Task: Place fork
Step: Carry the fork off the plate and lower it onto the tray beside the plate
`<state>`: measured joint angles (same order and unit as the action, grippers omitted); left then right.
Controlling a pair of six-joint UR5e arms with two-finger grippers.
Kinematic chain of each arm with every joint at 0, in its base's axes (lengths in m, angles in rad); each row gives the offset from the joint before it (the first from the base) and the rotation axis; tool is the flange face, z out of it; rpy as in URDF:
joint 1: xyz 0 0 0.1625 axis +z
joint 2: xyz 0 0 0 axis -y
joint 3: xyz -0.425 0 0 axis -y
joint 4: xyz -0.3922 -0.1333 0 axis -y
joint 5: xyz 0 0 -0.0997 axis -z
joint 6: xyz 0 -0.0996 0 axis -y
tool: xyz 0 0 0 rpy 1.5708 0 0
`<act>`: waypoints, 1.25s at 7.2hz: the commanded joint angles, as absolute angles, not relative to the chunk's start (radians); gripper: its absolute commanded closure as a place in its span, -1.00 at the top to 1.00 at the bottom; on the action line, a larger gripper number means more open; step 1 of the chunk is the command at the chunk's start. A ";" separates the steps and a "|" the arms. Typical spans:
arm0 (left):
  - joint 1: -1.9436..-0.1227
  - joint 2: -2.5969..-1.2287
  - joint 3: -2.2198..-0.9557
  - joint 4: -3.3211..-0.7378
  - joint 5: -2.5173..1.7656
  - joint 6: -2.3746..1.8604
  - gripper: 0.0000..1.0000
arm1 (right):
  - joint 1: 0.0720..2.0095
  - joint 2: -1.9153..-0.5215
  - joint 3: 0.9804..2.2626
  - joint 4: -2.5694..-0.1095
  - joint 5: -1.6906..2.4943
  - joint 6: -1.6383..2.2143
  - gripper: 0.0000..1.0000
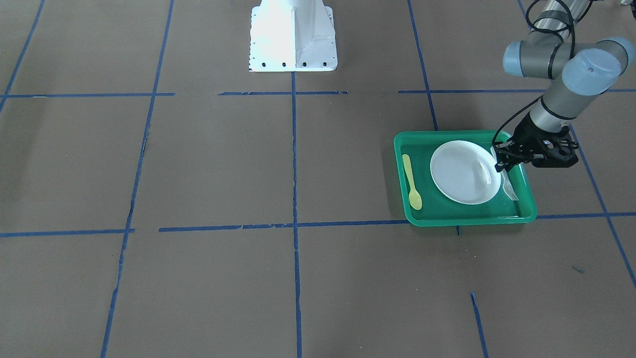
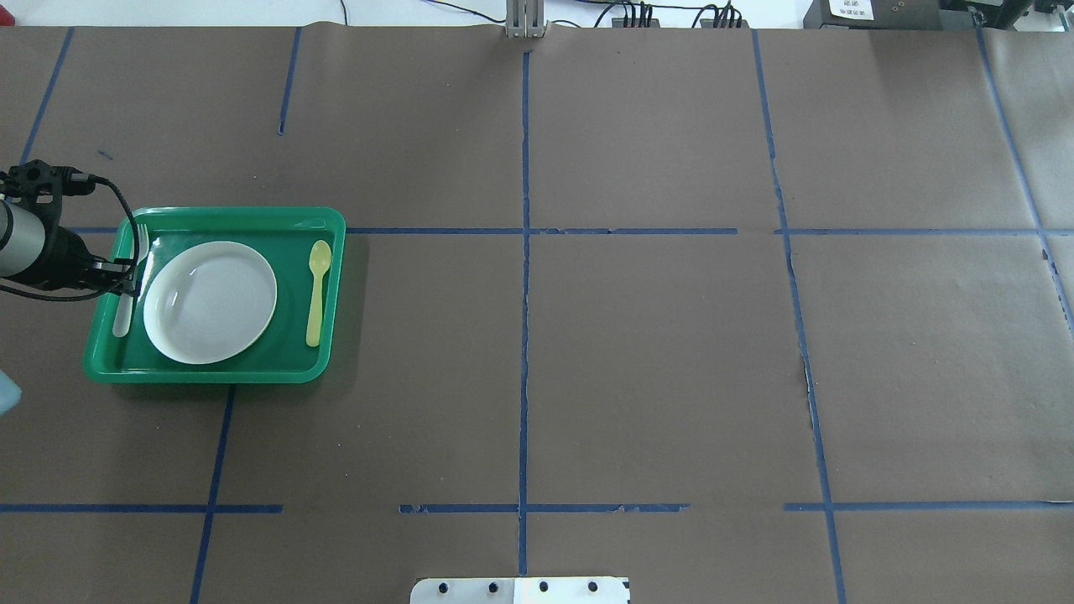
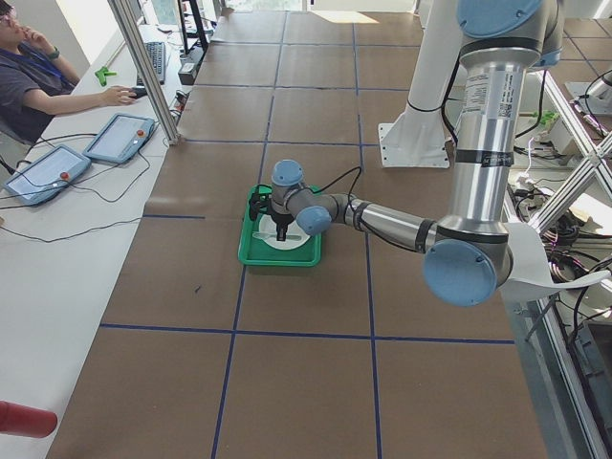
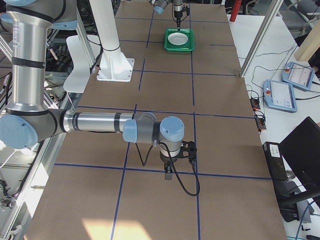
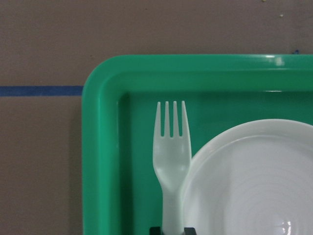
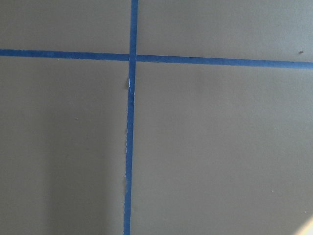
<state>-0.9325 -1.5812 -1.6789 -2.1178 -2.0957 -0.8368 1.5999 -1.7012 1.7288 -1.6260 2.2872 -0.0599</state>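
The pale grey-white fork point(image 5: 171, 161) is held just above the green tray point(image 5: 102, 147), tines toward the tray's far rim, by the edge of the white plate point(image 5: 254, 181). My left gripper point(image 5: 172, 230) sits low over the fork's handle, with a fingertip tight on each side of it. The fork point(image 2: 126, 315) also shows in the overhead view at the tray's point(image 2: 210, 373) left side, under my left gripper point(image 2: 130, 281). My right gripper point(image 4: 169, 175) shows only in the exterior right view, over bare table, so I cannot tell its state.
A yellow spoon point(image 2: 316, 289) lies in the tray on the plate's point(image 2: 210, 302) other side. The robot's white base point(image 1: 293, 40) stands at mid table. Blue tape lines cross the brown table cover. An operator sits beyond the table's left end.
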 commanded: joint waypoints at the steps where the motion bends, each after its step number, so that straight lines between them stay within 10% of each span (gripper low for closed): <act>1: -0.936 -1.566 -1.657 -2.126 -2.098 -0.796 -1.00 | 1.600 -1.701 1.729 -1.626 2.287 -0.060 1.00; 5: -0.928 -1.583 -1.655 -2.114 -2.103 -0.819 -1.00 | 1.600 -1.701 1.729 -1.626 2.287 -0.060 1.00; 6: -0.928 -1.583 -1.652 -2.114 -2.118 -0.818 -0.62 | 1.600 -1.701 1.729 -1.626 2.287 -0.060 1.00; 7: -0.928 -1.583 -1.651 -2.115 -2.118 -0.818 0.98 | 1.600 -1.701 1.730 -1.626 2.287 -0.060 1.00; 9: -0.931 -1.582 -1.658 -2.114 -2.118 -0.818 1.00 | 1.600 -1.701 1.729 -1.626 2.287 -0.060 1.00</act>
<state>-0.9287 -1.5828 -1.6517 -2.1142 -2.1171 -0.8176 1.5999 -1.7012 1.7292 -1.6260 2.2871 -0.0598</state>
